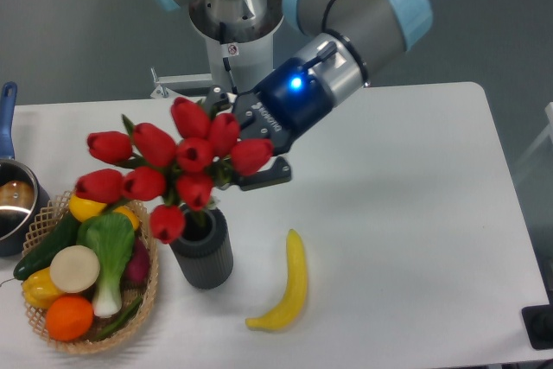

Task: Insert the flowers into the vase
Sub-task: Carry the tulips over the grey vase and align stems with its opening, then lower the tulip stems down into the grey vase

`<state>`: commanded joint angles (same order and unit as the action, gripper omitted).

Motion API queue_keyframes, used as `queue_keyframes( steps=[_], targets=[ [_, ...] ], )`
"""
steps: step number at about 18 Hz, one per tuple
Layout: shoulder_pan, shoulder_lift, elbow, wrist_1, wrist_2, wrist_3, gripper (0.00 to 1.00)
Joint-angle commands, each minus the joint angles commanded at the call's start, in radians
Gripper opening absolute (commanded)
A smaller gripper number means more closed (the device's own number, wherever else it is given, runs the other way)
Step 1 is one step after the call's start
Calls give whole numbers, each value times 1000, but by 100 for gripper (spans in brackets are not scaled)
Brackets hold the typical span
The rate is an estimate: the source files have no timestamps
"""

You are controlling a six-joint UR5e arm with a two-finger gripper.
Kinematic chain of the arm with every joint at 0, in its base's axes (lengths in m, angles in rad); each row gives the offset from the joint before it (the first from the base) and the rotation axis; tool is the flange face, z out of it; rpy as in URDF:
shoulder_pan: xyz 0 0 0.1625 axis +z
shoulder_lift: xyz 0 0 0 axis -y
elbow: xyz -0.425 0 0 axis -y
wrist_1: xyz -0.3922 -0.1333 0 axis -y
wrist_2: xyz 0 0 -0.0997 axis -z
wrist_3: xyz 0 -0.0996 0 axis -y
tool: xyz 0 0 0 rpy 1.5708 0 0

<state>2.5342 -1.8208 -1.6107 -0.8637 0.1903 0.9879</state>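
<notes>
The flowers [177, 162], a bunch of red tulips with dark green leaves, lean left over the vase [204, 250], a short dark grey ribbed cylinder. Their stems reach down into the vase's mouth. My gripper [240, 155] comes in from the upper right and closes around the bunch just below the buds. The buds partly hide its fingertips. One dark finger [266, 176] shows under the right-hand buds.
A wicker basket [145, 300] of vegetables and fruit, including a green-and-white leafy vegetable [108, 252], stands just left of the vase. A banana [287, 287] lies to the vase's right. A steel pot [13, 200] with a blue handle sits at the left edge.
</notes>
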Motion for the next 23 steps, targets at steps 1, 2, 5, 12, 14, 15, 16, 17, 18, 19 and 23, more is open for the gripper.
queue_keyframes(
  steps=[1, 2, 5, 12, 14, 15, 16, 17, 18, 19, 23],
  targets=[
    [-5, -12, 0, 18, -14, 0, 34],
    [-9, -26, -2, 41, -31, 0, 34],
    [-11, -41, 0, 66, -41, 0, 33],
    [3, -51, -5, 68, -43, 2, 34],
    [5, -54, -8, 68, -41, 2, 34],
    [5, -60, -6, 68, -41, 11, 33],
    [5, -63, -6, 68, -41, 23, 34],
    [8, -64, -8, 68, -41, 32, 34],
    [11, -66, -8, 68, -41, 35, 34],
    [12, -72, -8, 68, -41, 37, 34],
    [18, -80, -9, 68, -40, 49, 34]
  ],
)
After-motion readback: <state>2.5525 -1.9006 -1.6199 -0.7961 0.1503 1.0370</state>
